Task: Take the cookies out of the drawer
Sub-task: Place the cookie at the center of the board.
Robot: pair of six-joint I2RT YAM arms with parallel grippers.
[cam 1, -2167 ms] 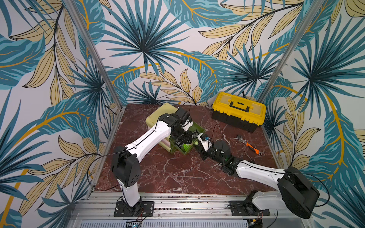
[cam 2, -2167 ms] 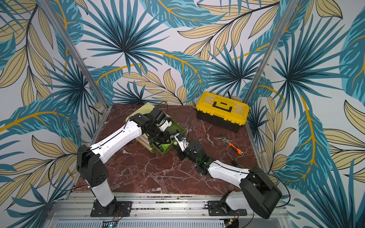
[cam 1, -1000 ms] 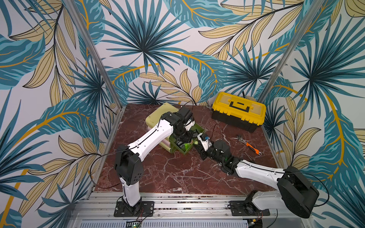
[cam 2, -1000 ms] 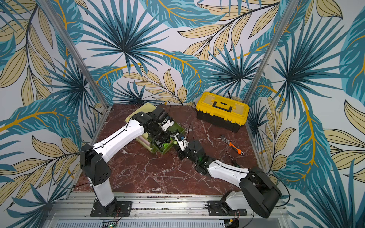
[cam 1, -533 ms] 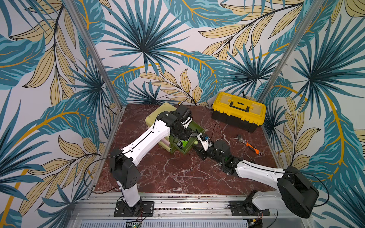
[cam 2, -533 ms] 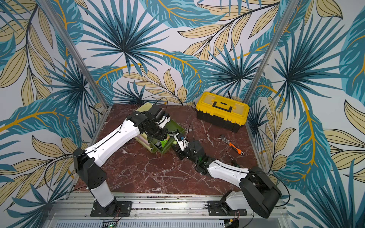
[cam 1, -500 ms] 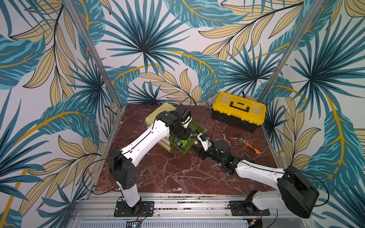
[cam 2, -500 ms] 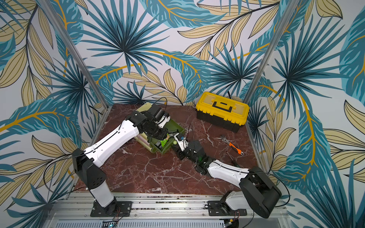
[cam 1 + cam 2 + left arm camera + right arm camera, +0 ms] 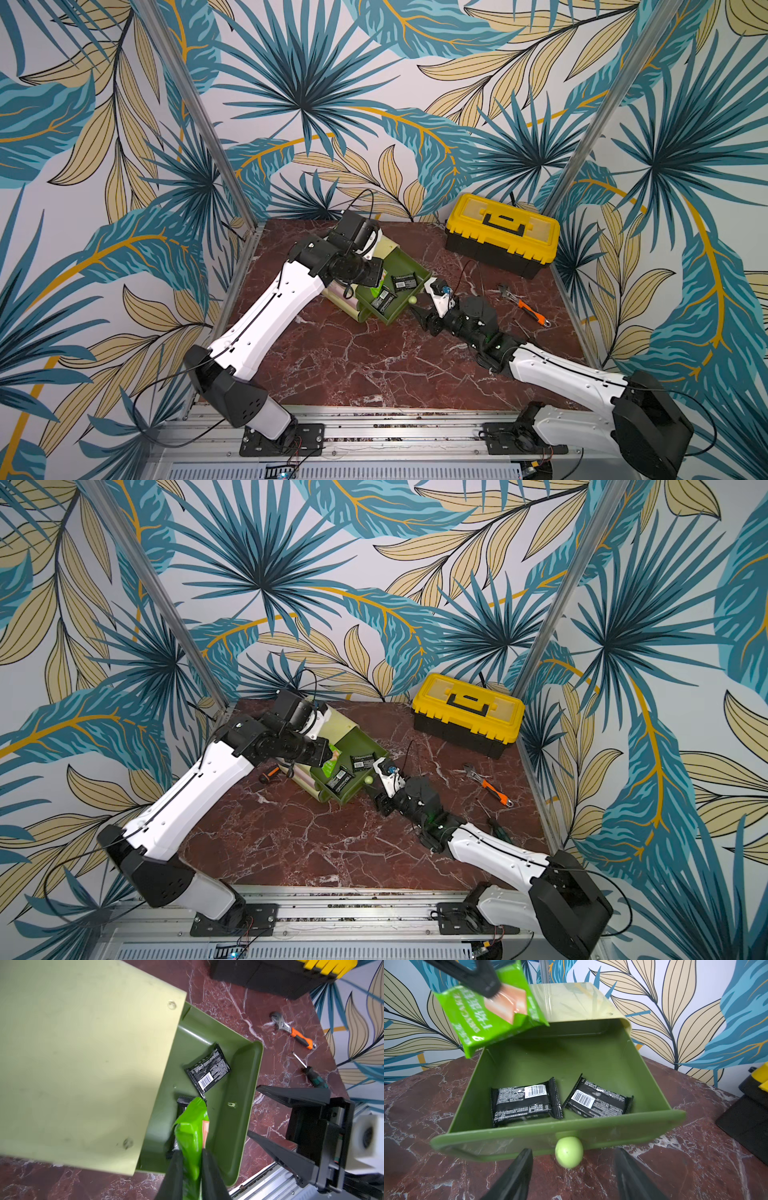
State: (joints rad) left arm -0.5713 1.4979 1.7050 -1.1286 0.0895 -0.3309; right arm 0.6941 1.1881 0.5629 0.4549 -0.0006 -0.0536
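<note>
Above a back corner of the open green drawer (image 9: 508,1136), the left jaws are pinched almost shut on one end of a bright green packet (image 9: 483,1016). It hangs tilted in the air, clear of the drawer's floor and close to the pale casing (image 9: 83,1043) from which the drawer is pulled out.

On the drawer's floor lies a black packet (image 9: 523,1103), barcode side up, near the front wall. A second black packet (image 9: 598,1103) lies just beside it, also barcode up, their crimped ends nearly touching.

Just in front of the drawer's face, the right jaws stand wide open and hold nothing. The pale green knob (image 9: 569,1152) on the drawer front faces the gap between their tips and touches neither.

Well apart from the drawer, on the red marble surface (image 9: 353,365), lie an orange-handled wrench (image 9: 291,1030) and a screwdriver (image 9: 309,1072). A yellow toolbox (image 9: 503,232) stands closer to the drawer, near the back wall.
</note>
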